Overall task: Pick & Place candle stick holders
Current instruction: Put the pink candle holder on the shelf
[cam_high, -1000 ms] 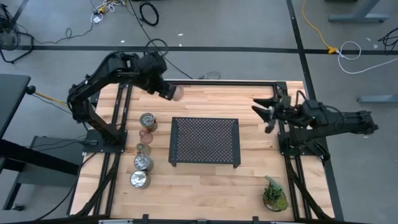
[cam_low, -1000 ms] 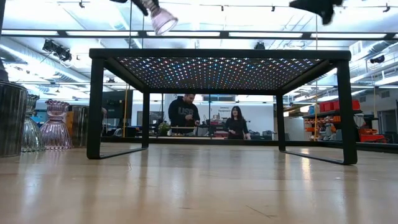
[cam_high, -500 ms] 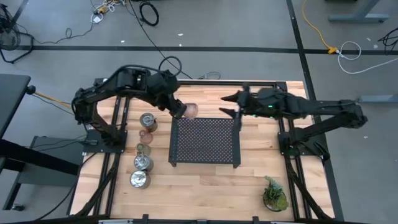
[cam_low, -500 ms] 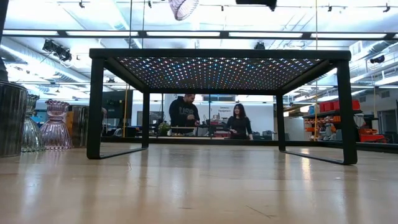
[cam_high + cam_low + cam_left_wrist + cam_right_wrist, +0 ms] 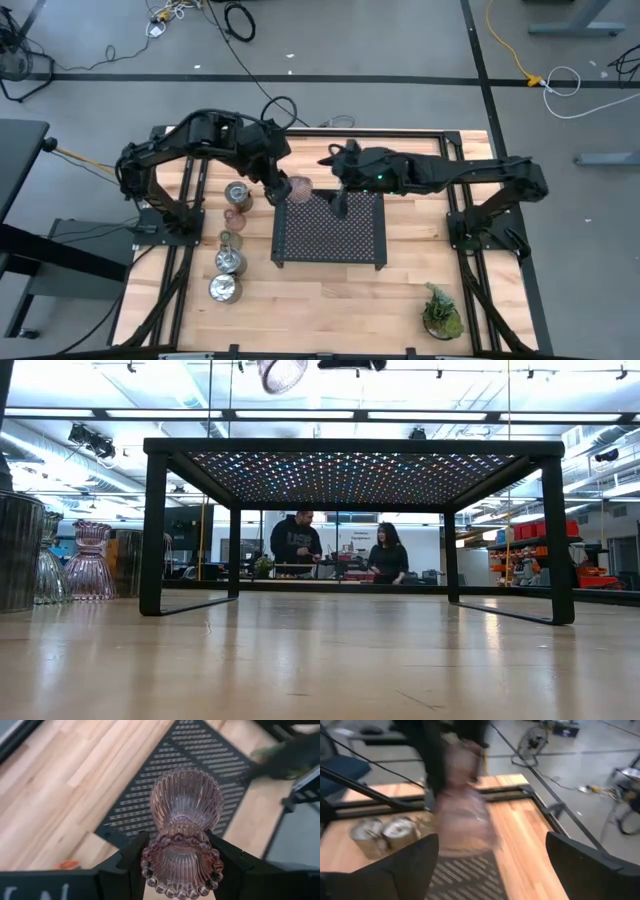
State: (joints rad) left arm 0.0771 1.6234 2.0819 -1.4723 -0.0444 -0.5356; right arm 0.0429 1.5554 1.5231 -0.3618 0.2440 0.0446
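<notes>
My left gripper is shut on a pink ribbed glass candle stick holder above the far left corner of the black perforated tray. In the high view the holder shows just beyond the left gripper. My right gripper hangs open over the tray's far edge, just right of the holder and not touching it. In the right wrist view the holder is a blur ahead of the open fingers. Several more holders, silver and glass, stand in a row left of the tray. My left gripper pinches the holder's beaded-rim end between its two fingers, one on each side. The fingers slant down from the table's left side. The holder is lifted clear of the tray and tilted, its other end pointing down toward the tray.
A small green potted plant stands at the near right corner. Bare wood lies in front of and to the right of the tray. Two people stand far off in the room behind the table.
My left gripper has carried the pink holder from the table's far edge toward the near side, to the tray's far left corner, and has rolled. My right gripper has swept from the table's right edge leftward to the tray's far edge and has opened wider.
</notes>
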